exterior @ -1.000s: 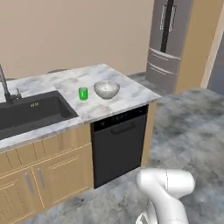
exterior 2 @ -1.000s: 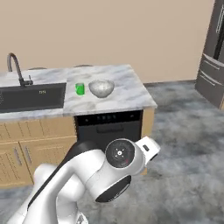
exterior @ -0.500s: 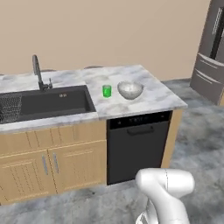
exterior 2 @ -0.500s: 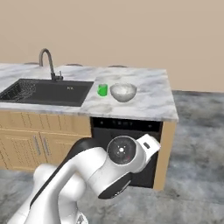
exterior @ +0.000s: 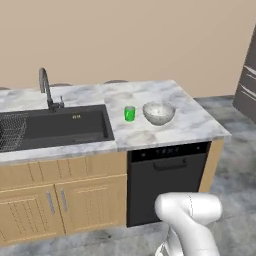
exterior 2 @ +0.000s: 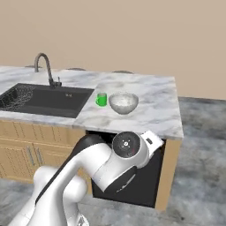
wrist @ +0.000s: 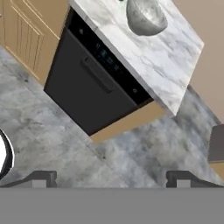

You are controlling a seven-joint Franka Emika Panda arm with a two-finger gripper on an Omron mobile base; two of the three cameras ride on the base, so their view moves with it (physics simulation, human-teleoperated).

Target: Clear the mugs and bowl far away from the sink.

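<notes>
A bright green mug (exterior: pixel 129 113) (exterior 2: pixel 102 99) stands on the marble counter (exterior: pixel 195 122) just right of the black sink (exterior: pixel 50 126) (exterior 2: pixel 44 99). The speckled whitish bowl (exterior: pixel 159 112) (exterior 2: pixel 123 102) (wrist: pixel 146 17) sits beside the mug, on the side away from the sink. My gripper (wrist: pixel 111 180) hangs low in front of the cabinets and well short of the counter. It is open, its fingertips (wrist: pixel 41 179) stand wide apart, and nothing lies between them. The white arm (exterior 2: pixel 119 163) is folded near the base.
A black dishwasher (exterior: pixel 165 182) (wrist: pixel 94 85) sits under the counter below the bowl. Wooden cabinet doors (exterior: pixel 60 205) run under the sink. A curved dark faucet (exterior: pixel 45 87) rises behind the basin. A steel fridge (exterior: pixel 247 75) stands at the far right, across grey floor.
The whole picture has shifted: the base has moved, so the sink and counter now sit more squarely ahead. Mug and bowl keep their places on the counter. The gripper stays open.
</notes>
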